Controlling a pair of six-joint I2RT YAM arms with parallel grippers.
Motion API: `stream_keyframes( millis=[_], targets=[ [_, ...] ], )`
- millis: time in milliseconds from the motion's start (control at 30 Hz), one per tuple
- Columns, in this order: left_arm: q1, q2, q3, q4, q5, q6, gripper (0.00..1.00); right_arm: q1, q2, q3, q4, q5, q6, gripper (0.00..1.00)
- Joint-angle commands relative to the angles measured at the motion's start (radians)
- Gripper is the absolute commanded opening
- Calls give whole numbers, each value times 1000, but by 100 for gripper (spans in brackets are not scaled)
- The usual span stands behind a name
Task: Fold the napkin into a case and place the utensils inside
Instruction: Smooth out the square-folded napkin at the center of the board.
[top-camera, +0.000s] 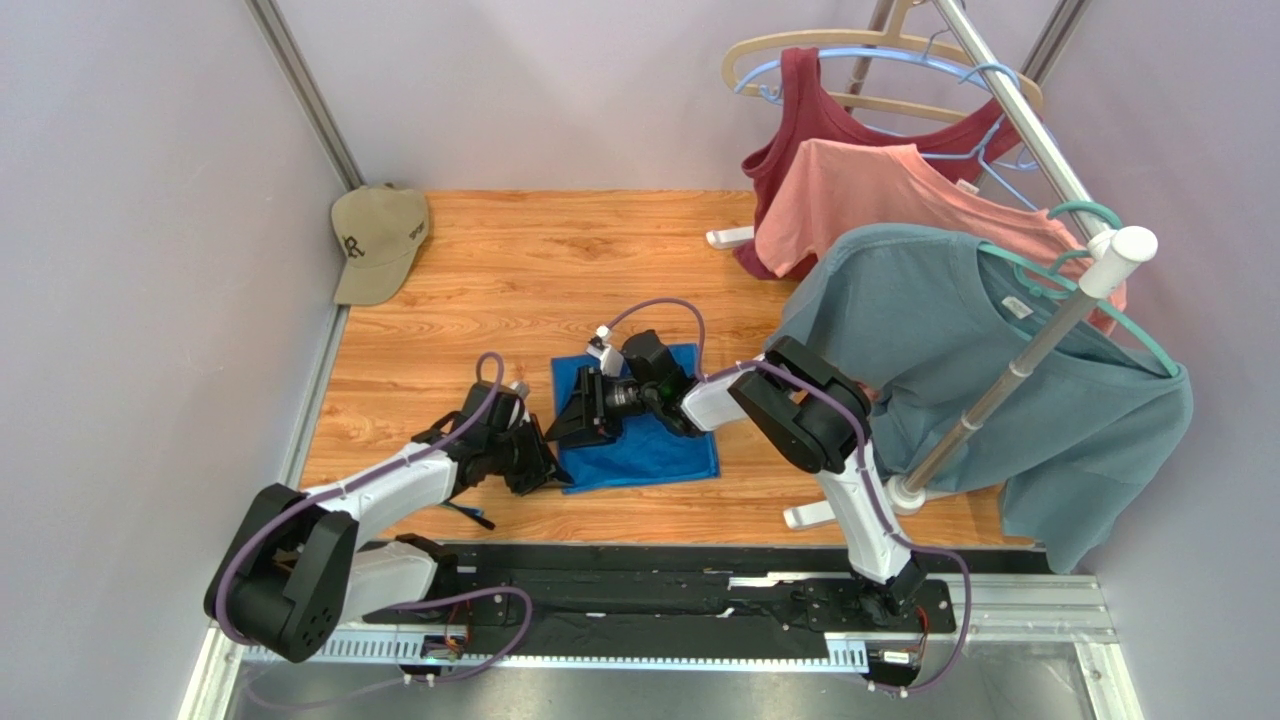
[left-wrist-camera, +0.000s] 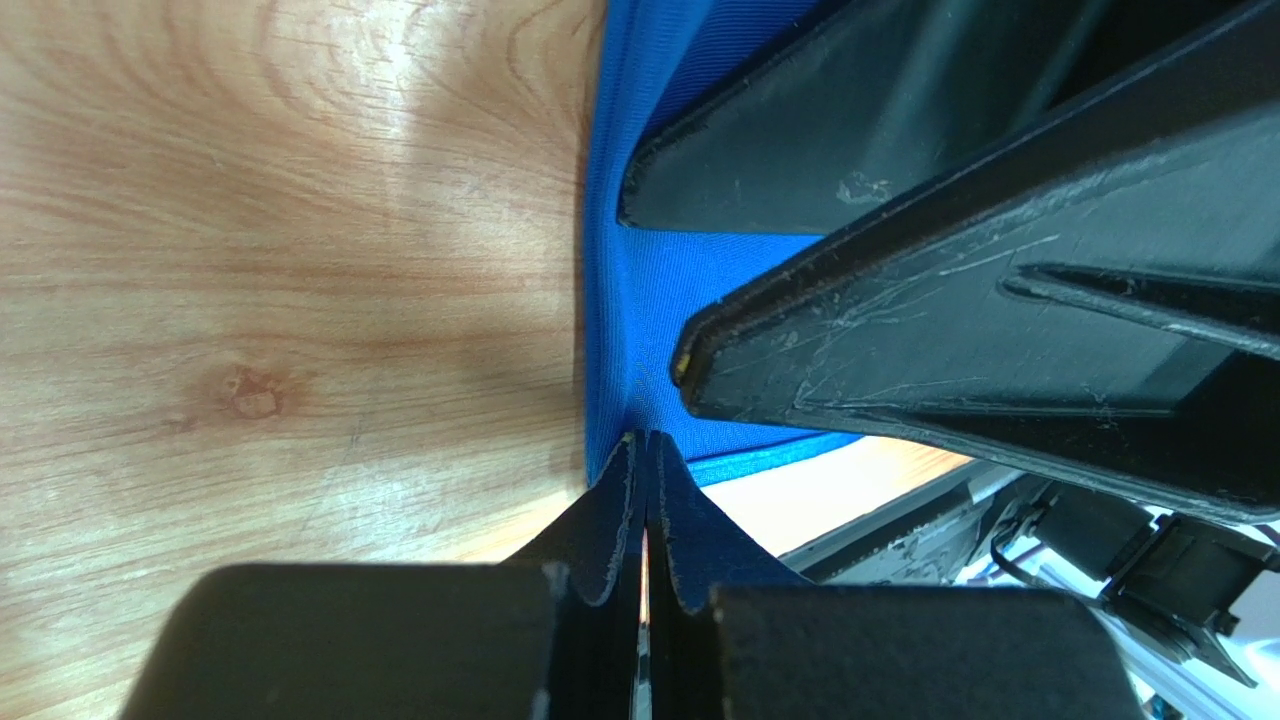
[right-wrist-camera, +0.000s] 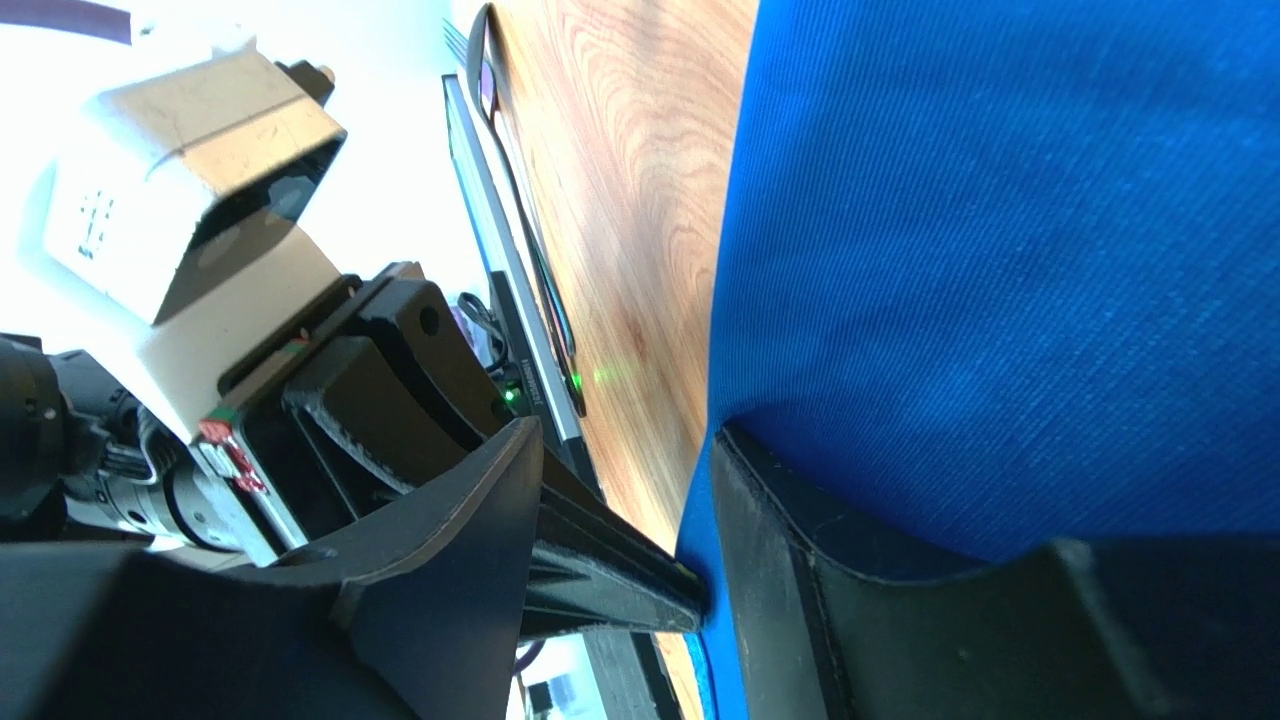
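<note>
- The napkin (top-camera: 661, 435) lies on the bench (top-camera: 571, 255), a little toward the near edge and between the two arms. Most of it is flat, with its left edge at the end effectors.
- The left end effector (top-camera: 544, 462) reaches in from the left. In the left wrist view its fingers (left-wrist-camera: 601, 525) are pressed together, with the tips at the napkin's near-left corner. Creases in the cloth run to the tips, so it appears to be pinching that corner, though the contact itself is hidden.
- The right end effector (top-camera: 571, 428) reaches across the napkin from the right. Its fingers (right-wrist-camera: 842, 600) stand apart, one on each side of the cloth's left edge, and blue fabric lies under one of them.
- The two end effectors sit just beside each other, tips nearly touching.
- The utensils (top-camera: 469, 516) show as thin dark sticks on the bench beside the left arm, left of the napkin and apart from it.
- A tan cap (top-camera: 379, 240) rests at the far-left corner.
- A teal-grey T-shirt (top-camera: 977, 360) hangs from a rack on the right.
</note>
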Motion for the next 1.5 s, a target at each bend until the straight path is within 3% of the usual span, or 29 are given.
stream_keyframes(
  millis=[0, 67, 167, 500, 733, 1300, 1433, 1467],
  targets=[
    [-3, 28, -10, -52, -56, 38, 0, -6, 19, 38, -11, 29, -25, 52],
    [-3, 26, -7, -60, -54, 41, 0, -22, -11, 17, 58, 26, 16, 52],
    [-3, 17, -9, -61, -56, 41, 0, -25, -21, 50, -7, 14, -10, 52],
    [-3, 18, 3, -77, -50, 51, 0, -9, 96, 141, -6, 4, 10, 51],
    [-3, 20, 3, -83, -50, 45, 0, -45, 177, 276, -145, 30, -60, 51],
    [-3, 31, 16, -97, -45, 42, 0, -149, 495, 950, -523, 46, -142, 52],
    [-3, -76, 84, -194, -38, 79, 0, -178, 425, 1066, -662, 72, -188, 54],
    [-3, -150, 110, -213, -44, 81, 7, -184, 403, 1121, -703, 73, -218, 56]
  ],
)
